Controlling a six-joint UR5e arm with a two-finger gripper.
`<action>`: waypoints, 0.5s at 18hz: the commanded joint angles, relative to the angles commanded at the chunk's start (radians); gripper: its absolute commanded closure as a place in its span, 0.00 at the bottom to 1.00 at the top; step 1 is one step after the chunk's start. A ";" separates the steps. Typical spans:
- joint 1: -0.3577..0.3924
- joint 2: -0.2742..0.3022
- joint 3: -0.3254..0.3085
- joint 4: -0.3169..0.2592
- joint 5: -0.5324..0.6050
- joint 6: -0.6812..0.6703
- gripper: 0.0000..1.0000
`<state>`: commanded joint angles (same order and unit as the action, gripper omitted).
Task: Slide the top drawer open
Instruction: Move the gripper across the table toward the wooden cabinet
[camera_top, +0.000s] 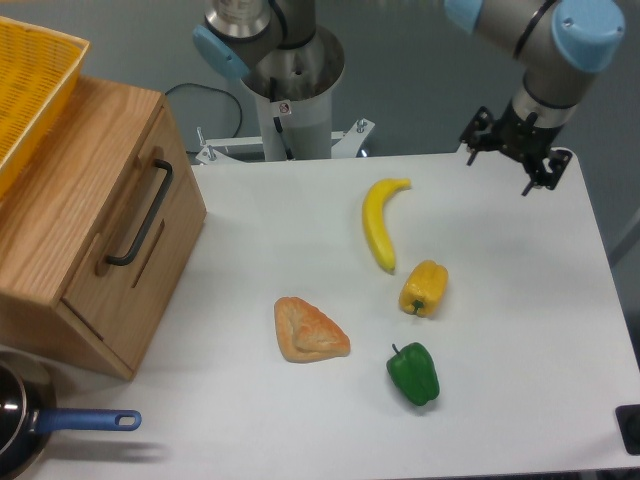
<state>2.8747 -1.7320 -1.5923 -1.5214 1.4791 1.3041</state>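
**Operator:** Where is the top drawer, and how does it look?

**Technician:** You will find the top drawer (128, 232) in the wooden cabinet (60, 200) at the left edge of the white surface (500, 300). It is light oak, wide and shallow, with a flat front panel. A long black bar handle (140, 213) runs along that panel. The front sits flush with the cabinet face, so the drawer is shut.

**Operator:** Which containers do you see?

**Technician:** You see a yellow basket (30, 85) resting on top of the cabinet, partly cut off by the frame; its contents cannot be made out. A dark pan with a blue handle (85, 421) sits at the lower left corner, mostly out of view.

**Operator:** How is the arm posed?

**Technician:** You see the arm reach in from the upper right. The pincer (510, 165) points downward over the far right corner of the surface, well apart from the drawer. Its fingers stand spread and grip nothing. A banana (380, 225), a yellow pepper (424, 288), a green pepper (414, 373) and a pastry (309, 330) lie between.
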 joint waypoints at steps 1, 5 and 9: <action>-0.003 0.015 0.000 -0.029 -0.032 -0.015 0.00; -0.040 0.071 -0.008 -0.104 -0.091 -0.074 0.00; -0.104 0.160 -0.074 -0.128 -0.117 -0.155 0.00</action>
<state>2.7706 -1.5725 -1.6658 -1.6490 1.3622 1.1491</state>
